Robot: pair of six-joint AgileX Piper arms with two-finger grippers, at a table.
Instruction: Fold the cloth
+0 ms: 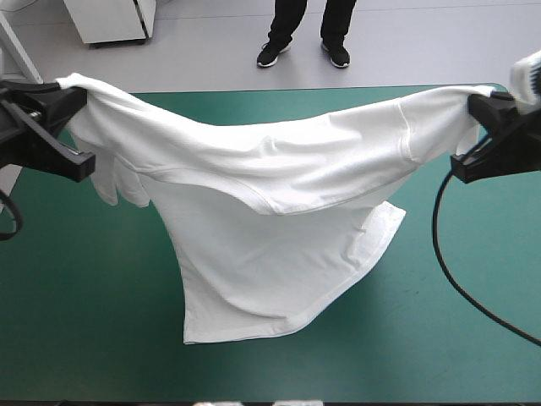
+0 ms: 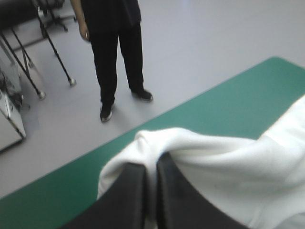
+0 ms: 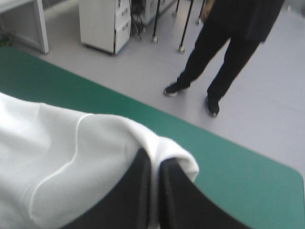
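Two pairs of black fingers, both mine, are clamped on the white T-shirt (image 1: 270,220) and hold it up across the desk (image 1: 84,296). My left fingers (image 1: 52,103) pinch one end of the cloth above the desk's far left corner. My right fingers (image 1: 490,110) pinch the other end above the far right corner. Between the two holds the top edge of the T-shirt runs the width of the desk and sags in the middle, where the curved line of the collar shows. Below that edge the body of the shirt hangs down and toward the near side, narrowing as it goes. Its hem lies in the near middle of the teal-green cover (image 1: 423,338) and seems to rest on it. A short sleeve droops just beside my left hold, and the right side of the hem curls up in a loose fold. Along my left wrist, the left fingers (image 2: 131,183) are all but together, with a thin strip of white cloth between them and more of the T-shirt (image 2: 228,171) heaped over their tips. Along my right wrist, the right fingers (image 3: 138,179) are pressed together in the same way, the T-shirt (image 3: 71,157) draped over them and spreading away to the left. The far edge of the cover (image 3: 228,167) lies beyond.
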